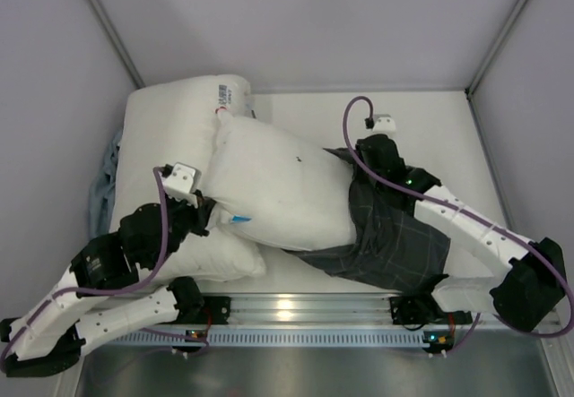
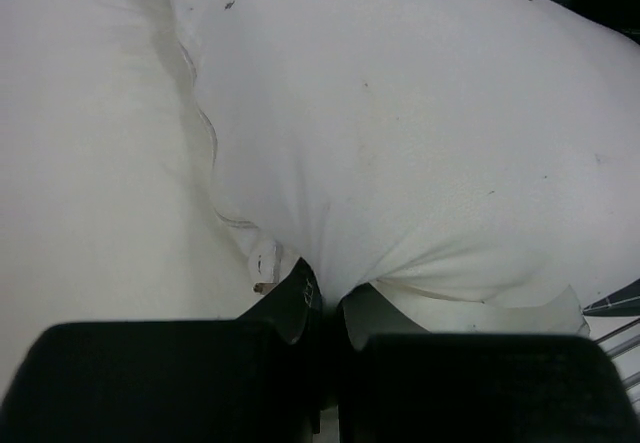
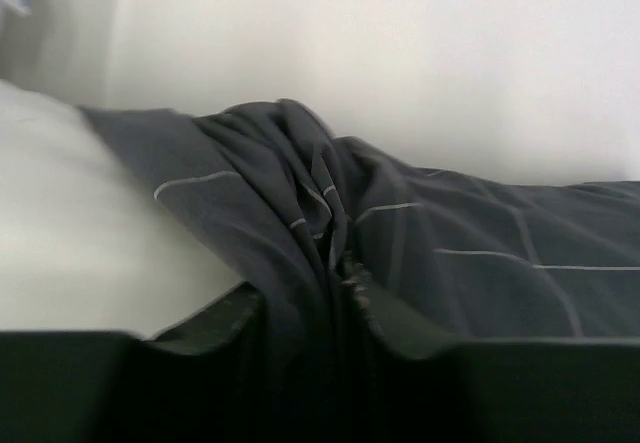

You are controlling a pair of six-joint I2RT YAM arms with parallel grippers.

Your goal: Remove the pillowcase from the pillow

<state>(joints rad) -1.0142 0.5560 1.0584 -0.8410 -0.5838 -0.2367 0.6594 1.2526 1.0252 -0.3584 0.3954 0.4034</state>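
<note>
Two claws, both engaged.

Left claw [image 2: 330, 308]: closed tight on the near-left corner of the pillow [image 1: 278, 186], with white cloth pinched between the fingers.

Right claw [image 3: 340, 288]: drawn in on a gathered fold of the pillowcase [image 1: 395, 236], with dark checked fabric bunched between the fingers.

Position: the pillow lies mid-tabletop, long axis roughly left to right on a slight slant. Its left end rests on a second pillow [image 1: 166, 128] with a red logo. Only its right end sits under the pillowcase, whose slack trails toward the near right.

Governing relation: the pillowcase lies right of the pillow and the right arm is nearer it. The left arm anchors the opposite end. A pull rightward along the long axis looks the likely way off.

Surface: pale, smooth tabletop [image 1: 439, 128], some of it showing beyond the pillowcase.

Room: walls close on three sides, and the right wall limits travel. A pale blue cloth [image 1: 100, 186] lies at far left.
</note>
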